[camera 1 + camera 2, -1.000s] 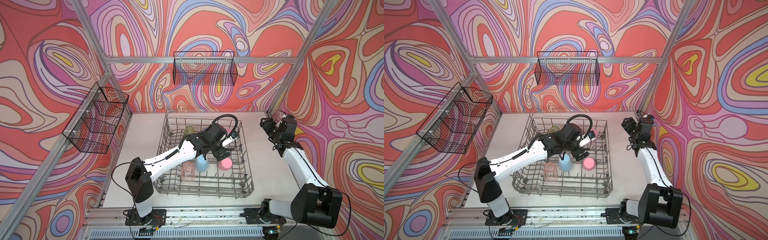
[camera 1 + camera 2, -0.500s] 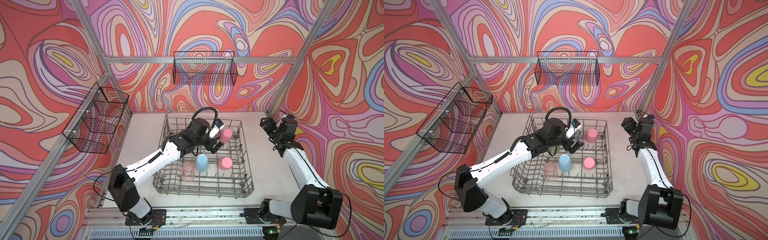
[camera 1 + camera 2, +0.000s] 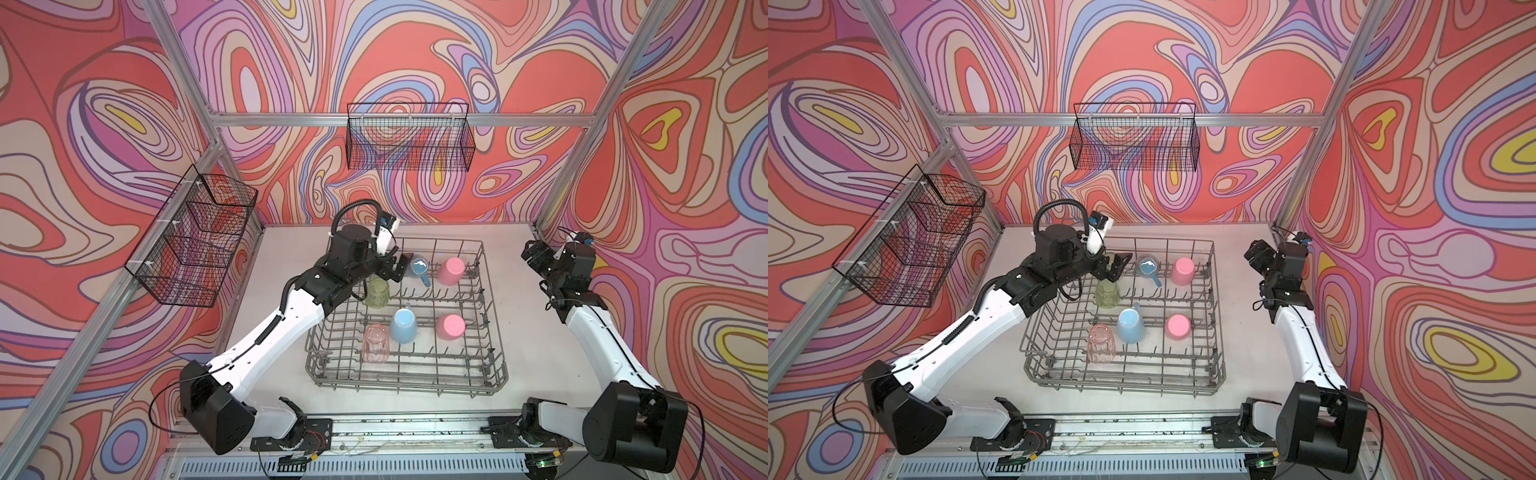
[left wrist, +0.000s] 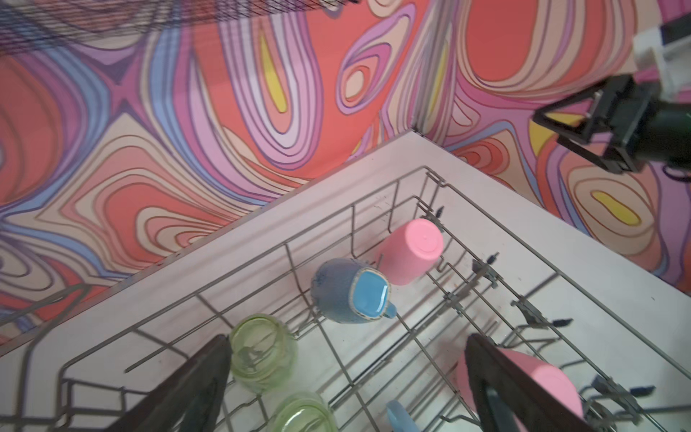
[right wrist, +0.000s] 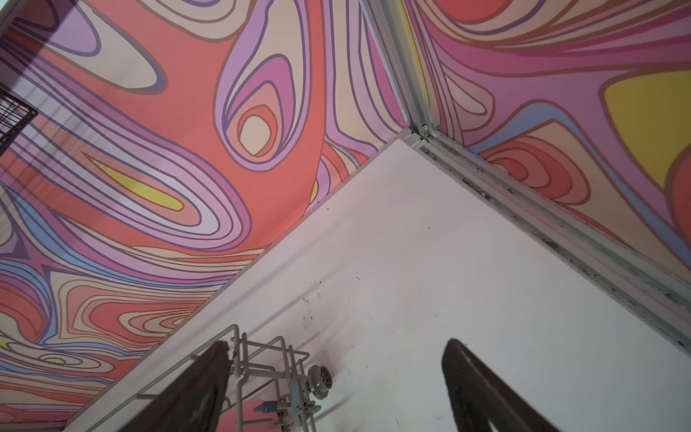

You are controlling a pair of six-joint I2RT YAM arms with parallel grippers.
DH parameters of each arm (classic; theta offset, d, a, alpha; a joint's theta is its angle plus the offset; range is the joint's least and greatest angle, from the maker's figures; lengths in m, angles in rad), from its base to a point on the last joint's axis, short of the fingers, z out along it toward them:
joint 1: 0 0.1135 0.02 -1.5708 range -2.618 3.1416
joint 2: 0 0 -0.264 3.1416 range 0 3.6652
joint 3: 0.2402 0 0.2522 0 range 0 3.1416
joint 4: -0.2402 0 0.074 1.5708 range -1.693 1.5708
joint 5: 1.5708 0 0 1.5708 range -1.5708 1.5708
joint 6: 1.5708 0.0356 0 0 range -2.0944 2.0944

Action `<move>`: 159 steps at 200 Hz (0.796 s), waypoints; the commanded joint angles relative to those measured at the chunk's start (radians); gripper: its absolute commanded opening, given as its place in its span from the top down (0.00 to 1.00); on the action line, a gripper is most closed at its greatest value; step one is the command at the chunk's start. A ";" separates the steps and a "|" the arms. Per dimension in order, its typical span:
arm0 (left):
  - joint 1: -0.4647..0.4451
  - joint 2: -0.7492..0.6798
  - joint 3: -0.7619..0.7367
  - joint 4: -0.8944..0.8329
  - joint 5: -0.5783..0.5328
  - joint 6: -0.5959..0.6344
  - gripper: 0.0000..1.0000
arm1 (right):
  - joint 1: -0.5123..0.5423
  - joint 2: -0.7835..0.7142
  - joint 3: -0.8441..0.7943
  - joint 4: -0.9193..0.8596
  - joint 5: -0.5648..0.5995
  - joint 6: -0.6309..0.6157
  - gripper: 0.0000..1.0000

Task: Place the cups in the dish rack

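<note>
The grey dish rack (image 3: 407,384) (image 3: 1125,380) holds several cups in both top views. Along its back are a blue mug (image 3: 417,267) tipped on its side and an upturned pink cup (image 3: 451,271). Nearer the front are a yellow-green tumbler (image 3: 377,293), a blue mug (image 3: 404,327), a pink cup (image 3: 451,327) and a translucent pink tumbler (image 3: 375,344). My left gripper (image 3: 397,270) (image 4: 347,374) hovers open and empty over the rack's back left, above two green tumblers (image 4: 261,351). My right gripper (image 3: 534,254) (image 5: 336,370) stands open and empty beside the rack's back right corner (image 5: 269,351).
A black mesh basket (image 3: 409,139) hangs on the back wall and another (image 3: 195,245) on the left wall. White tabletop (image 3: 523,332) runs round the rack. An aluminium frame post (image 3: 544,216) stands just behind my right gripper.
My left gripper has pulled away from the back pink cup and moved left across the rack, leaving that cup standing. The right arm has stayed in place.
</note>
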 commanded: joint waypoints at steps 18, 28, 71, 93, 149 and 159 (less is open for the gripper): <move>0.178 -0.087 -0.024 -0.022 -0.054 -0.092 0.00 | 0.003 -0.044 -0.069 0.100 0.107 -0.122 0.08; 0.234 -0.103 -0.048 -0.013 -0.034 -0.108 0.00 | 0.003 -0.051 -0.097 0.134 0.126 -0.139 0.08; 0.463 -0.146 -0.184 0.017 -0.037 -0.180 0.00 | 0.010 -0.049 -0.228 0.322 0.207 -0.238 0.08; 0.504 -0.129 -0.230 -0.006 -0.128 -0.173 0.00 | 0.014 -0.026 -0.265 0.386 0.190 -0.245 0.08; 0.615 -0.146 -0.415 0.174 -0.147 -0.227 0.00 | 0.029 0.019 -0.292 0.442 0.176 -0.255 0.09; 0.630 -0.146 -0.437 0.199 -0.139 -0.237 0.00 | 0.031 0.024 -0.292 0.442 0.173 -0.259 0.09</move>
